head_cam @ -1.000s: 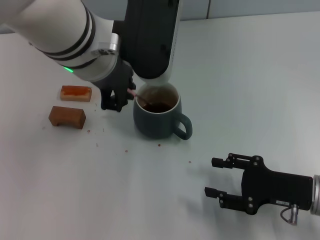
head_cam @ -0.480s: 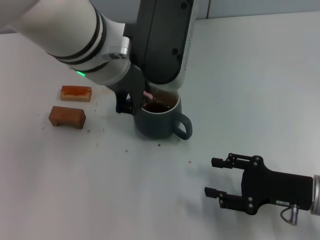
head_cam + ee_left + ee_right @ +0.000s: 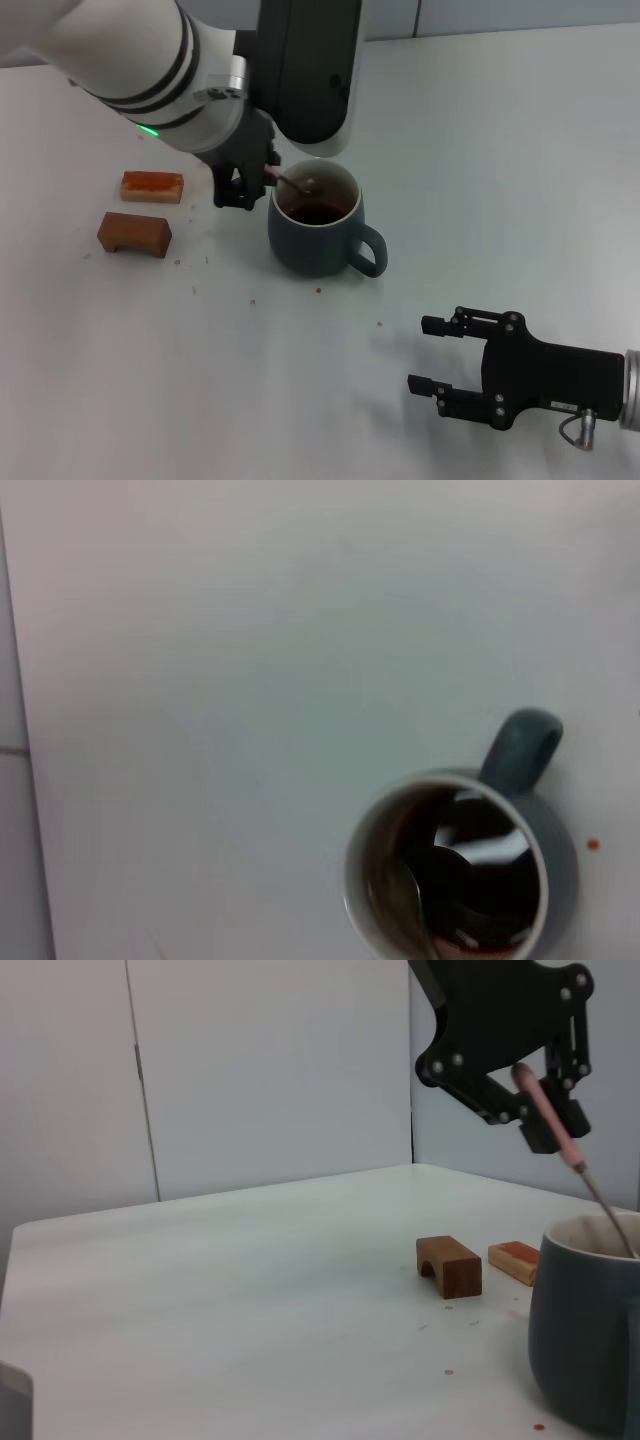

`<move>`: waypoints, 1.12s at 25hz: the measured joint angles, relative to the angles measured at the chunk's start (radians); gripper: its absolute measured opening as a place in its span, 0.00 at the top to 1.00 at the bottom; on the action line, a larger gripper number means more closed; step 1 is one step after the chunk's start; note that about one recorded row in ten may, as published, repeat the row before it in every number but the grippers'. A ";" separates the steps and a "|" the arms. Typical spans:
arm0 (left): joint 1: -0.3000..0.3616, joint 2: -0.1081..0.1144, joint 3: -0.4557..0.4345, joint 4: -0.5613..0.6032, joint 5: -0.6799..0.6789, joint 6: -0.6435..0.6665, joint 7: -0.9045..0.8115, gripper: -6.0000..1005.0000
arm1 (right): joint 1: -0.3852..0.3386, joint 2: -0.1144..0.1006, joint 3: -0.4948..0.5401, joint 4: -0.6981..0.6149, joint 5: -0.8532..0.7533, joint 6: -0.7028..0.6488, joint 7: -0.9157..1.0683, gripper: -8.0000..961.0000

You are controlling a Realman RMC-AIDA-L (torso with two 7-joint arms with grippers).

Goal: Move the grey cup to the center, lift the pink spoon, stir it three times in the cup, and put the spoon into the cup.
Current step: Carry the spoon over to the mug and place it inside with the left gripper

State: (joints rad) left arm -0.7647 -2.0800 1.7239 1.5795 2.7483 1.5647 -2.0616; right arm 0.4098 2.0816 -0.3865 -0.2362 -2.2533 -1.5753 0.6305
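The grey cup (image 3: 312, 238) stands mid-table with dark liquid inside and its handle toward the front right. My left gripper (image 3: 250, 185) hangs just left of the rim, shut on the pink spoon (image 3: 271, 176). The spoon slants down over the rim, and its metal end lies inside the cup. In the right wrist view the left gripper (image 3: 543, 1108) pinches the pink spoon (image 3: 553, 1125) above the grey cup (image 3: 588, 1335). The left wrist view looks down into the grey cup (image 3: 557, 880), where the spoon's bowl (image 3: 404, 893) rests against the inner wall. My right gripper (image 3: 428, 355) stays open and empty at the front right.
Two brown blocks lie left of the cup, an orange-topped one (image 3: 152, 185) and an arched one (image 3: 134, 232) nearer the front. Small crumbs are scattered on the white table (image 3: 500, 150) in front of the cup.
The left gripper swung right over the cup's rim, then back left and a little farther away, sweeping the spoon through the liquid. Cup and right arm have not moved.
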 joint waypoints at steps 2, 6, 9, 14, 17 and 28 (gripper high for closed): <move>0.000 0.000 -0.007 0.003 0.003 0.021 -0.002 0.81 | 0.001 0.000 0.000 0.000 0.000 0.000 0.000 0.29; -0.002 0.000 -0.018 0.013 -0.005 0.067 -0.001 0.81 | 0.003 0.000 0.000 0.000 0.000 0.001 0.001 0.29; -0.002 0.000 -0.019 0.025 -0.033 0.090 0.001 0.80 | 0.004 0.000 0.000 0.000 0.000 0.001 0.007 0.29; -0.002 0.000 -0.017 0.031 -0.094 0.080 0.016 0.80 | 0.003 0.000 0.000 0.000 -0.001 -0.003 0.009 0.29; -0.001 0.000 -0.011 0.020 -0.103 0.030 0.023 0.80 | 0.001 0.000 0.000 0.001 -0.001 -0.004 0.009 0.29; -0.001 0.000 -0.001 -0.040 -0.028 -0.020 -0.004 0.79 | 0.000 0.000 -0.001 0.002 -0.006 -0.007 0.012 0.29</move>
State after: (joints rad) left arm -0.7654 -2.0800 1.7228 1.5391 2.7207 1.5447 -2.0653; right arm 0.4095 2.0816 -0.3873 -0.2339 -2.2595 -1.5824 0.6427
